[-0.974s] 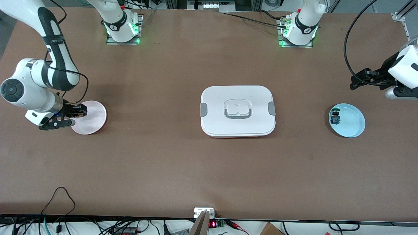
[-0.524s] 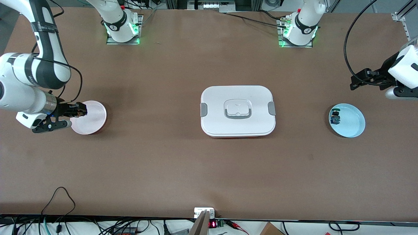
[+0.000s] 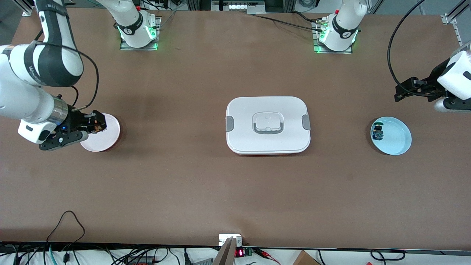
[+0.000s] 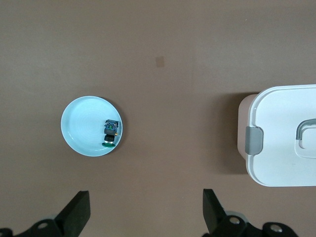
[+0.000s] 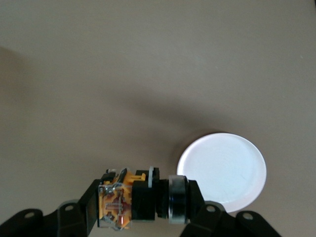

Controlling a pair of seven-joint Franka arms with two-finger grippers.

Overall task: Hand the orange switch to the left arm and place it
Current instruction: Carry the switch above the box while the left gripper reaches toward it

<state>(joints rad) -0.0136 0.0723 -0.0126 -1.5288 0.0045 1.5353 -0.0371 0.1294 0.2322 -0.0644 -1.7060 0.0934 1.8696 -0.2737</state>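
— What has changed at the right arm's end of the worktop (image 3: 191,191)?

— The right tool (image 3: 96,125) has shifted a little toward the box (image 3: 268,124) since half a second ago, and now hangs over the pink plate (image 3: 106,137) rather than at its edge. The wrist above it has swung upward in the front view. Nothing else on the worktop has moved.

— And what does that tool hold?

— Its fingers are clamped on the orange switch (image 5: 140,199), carried clear of the plate, which shows bare and white below it in the right wrist view (image 5: 224,169). The switch lies sideways between the fingers, orange-and-brass end at one side, black cylinder at the other.

— The left tool?

— It waits in the air, jaws spread wide and empty, the fingers (image 4: 79,212) well apart above the worktop near the blue plate (image 3: 398,141), which carries a small blue-and-green component (image 3: 377,132).

— Any writing?

— None legible.
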